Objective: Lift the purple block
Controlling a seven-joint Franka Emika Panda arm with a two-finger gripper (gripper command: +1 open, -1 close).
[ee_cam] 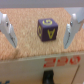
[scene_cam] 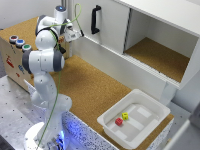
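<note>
The purple block [ee_cam: 48, 30] sits on the cork surface [ee_cam: 27, 42], a small dark cube with yellow markings on its faces, and in the wrist view it lies between the two fingers [ee_cam: 7, 27] of the pincer [ee_cam: 39, 29], which is spread wide with clear gaps to the block on both sides. The block looks nearer one finger than the other, so a closing stroke would probably push it sideways before both pads meet it. The cube also appears slightly turned relative to the fingers, which could make it twist or pop out under pressure. If the pincer is still too high, the pads may catch only the top edge and lose the block on the lift. In the exterior view the arm reaches over the raised cork box beside the coloured buttons [scene_cam: 19, 43]; the block itself cannot be made out there. The red block [scene_cam: 119, 121] and yellow block [scene_cam: 125, 116] rest in the white tray [scene_cam: 153, 106], close together.
</note>
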